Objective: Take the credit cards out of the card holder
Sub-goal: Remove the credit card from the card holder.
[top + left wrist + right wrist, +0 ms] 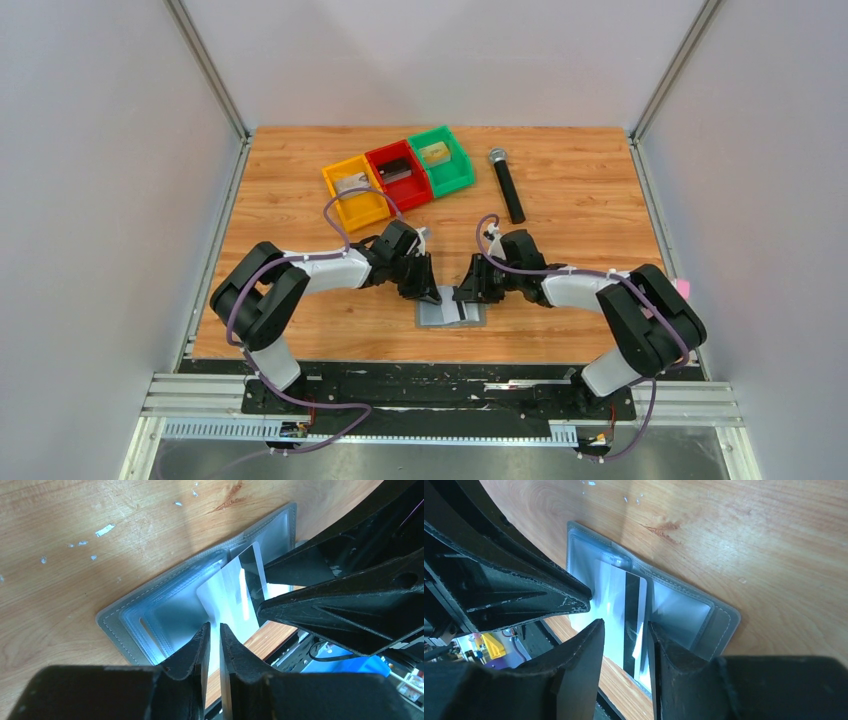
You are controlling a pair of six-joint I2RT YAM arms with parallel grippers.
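the card holder (pixel 450 313) is lying open and flat on the counter (pixel 560 190), close to its near edge, between the two arms. one credit card (pixel 634 605), whitish with a dark stripe, is sticking partway out of a pocket toward the right arm. the left end effector (pixel 214 630) is standing narrow, its jaws at the card's left side with only a slit between them; whether they are gripping it i cannot tell. the right end effector (pixel 625 625) is standing partly open, holding nothing, with one tip seeming to rest on the card.

the step in hand, as i am reading it, is drawing this card out. doing it well is calling for a firm pinch on the free end before any pull, then a slide along the pocket's line, low and flat, so the card is not bending. the left arm is better pressing on the holder's panel than on the card, since weight on the card is working against the pull, and an unpinned holder is likely to be dragged along toward the right.
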